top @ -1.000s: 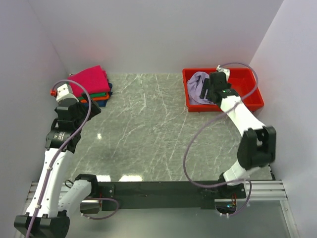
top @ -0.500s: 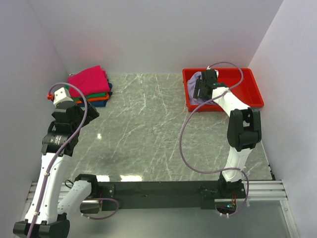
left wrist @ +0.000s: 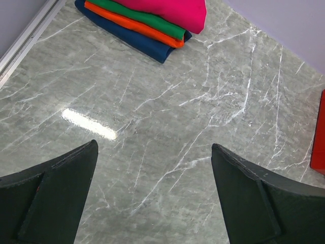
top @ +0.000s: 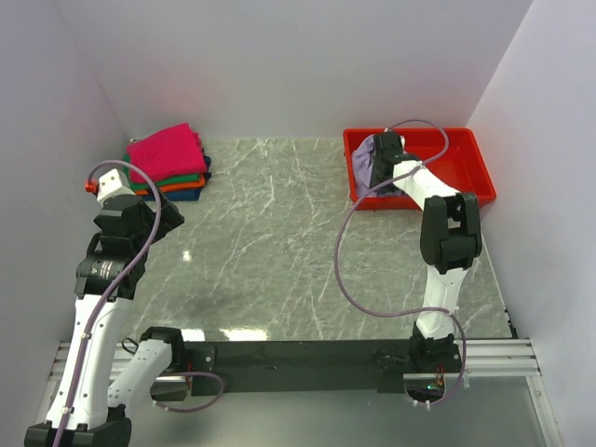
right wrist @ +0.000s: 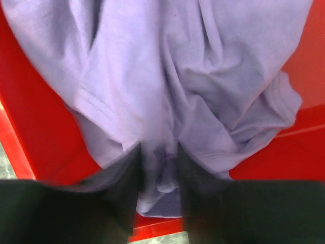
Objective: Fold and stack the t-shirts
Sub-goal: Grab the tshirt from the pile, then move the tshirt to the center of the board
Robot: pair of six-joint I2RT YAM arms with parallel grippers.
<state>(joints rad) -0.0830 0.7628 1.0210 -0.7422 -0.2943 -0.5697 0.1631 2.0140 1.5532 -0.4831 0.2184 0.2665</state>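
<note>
A crumpled lavender t-shirt (top: 363, 164) (right wrist: 193, 76) lies at the left end of the red tray (top: 461, 182) (right wrist: 30, 127). My right gripper (top: 383, 160) (right wrist: 158, 152) reaches down into it, shut on a bunched fold of the lavender cloth. At the far left sits a stack of folded t-shirts (top: 169, 160): magenta (left wrist: 167, 7) on top, then green (left wrist: 147, 20), orange (left wrist: 129, 24) and dark blue (left wrist: 127, 39). My left gripper (top: 149, 216) (left wrist: 155, 147) hovers open over bare marble short of the stack, nothing between its fingers.
The marble table (top: 279, 242) is walled in by white panels on the left, back and right. The tray stands against the back right corner. A purple cable (top: 349, 270) loops from the right arm over the table.
My right gripper moved left across the tray onto the lavender t-shirt and closed on its cloth. The left arm drew back a little toward the near left, still open.
</note>
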